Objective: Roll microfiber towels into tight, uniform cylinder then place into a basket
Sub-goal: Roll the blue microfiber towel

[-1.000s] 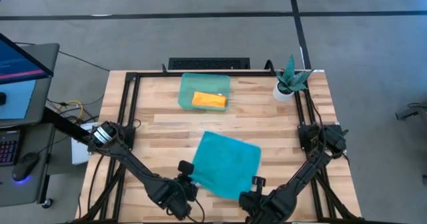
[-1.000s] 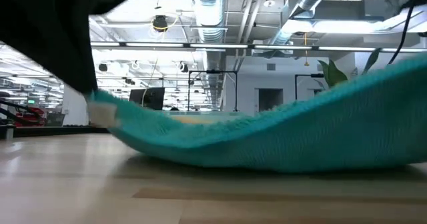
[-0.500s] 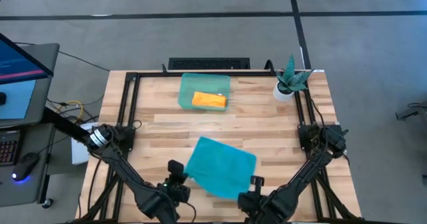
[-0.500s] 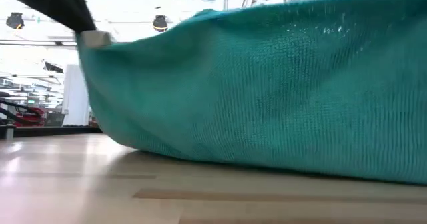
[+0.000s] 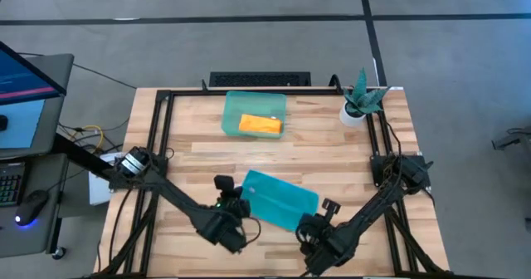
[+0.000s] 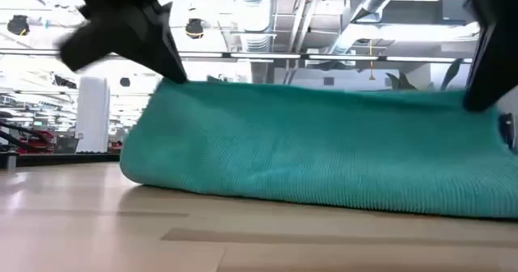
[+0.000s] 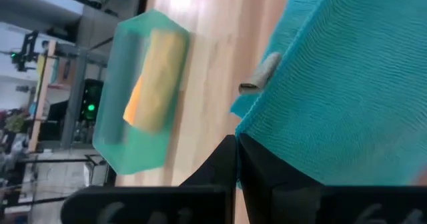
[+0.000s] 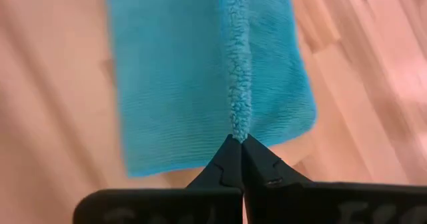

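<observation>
1. High view: teal towel (image 5: 280,199), folded over into a band, lies on the wooden table (image 5: 199,159) toward its near edge. Left gripper (image 5: 236,210) sits at the band's left end, right gripper (image 5: 314,222) at its right end, each clamped shut on an edge of the cloth. Pale-green basket (image 5: 254,113) stands at the far side of the table, well apart from the teal towel, with the orange towel (image 5: 260,125) lying inside it. Potted plant (image 5: 360,100) stands at the far right corner

2. Low view: teal towel (image 6: 324,155) spans most of the frame as a doubled layer, its lower fold resting on the table (image 6: 121,231); a dark gripper meets its top edge at each end

3. Left wrist view: left gripper (image 7: 237,144), fingers pressed together, pinches the teal towel (image 7: 347,97) at its edge; a small tag (image 7: 260,74) sticks out from the hem. Basket (image 7: 127,127) with orange towel (image 7: 157,81) lies beyond on the table (image 7: 213,57)

4. Right wrist view: right gripper (image 8: 235,143), fingers closed, nips the fuzzy hem of the teal towel (image 8: 173,84), which lies out ahead on the table (image 8: 47,117)
</observation>
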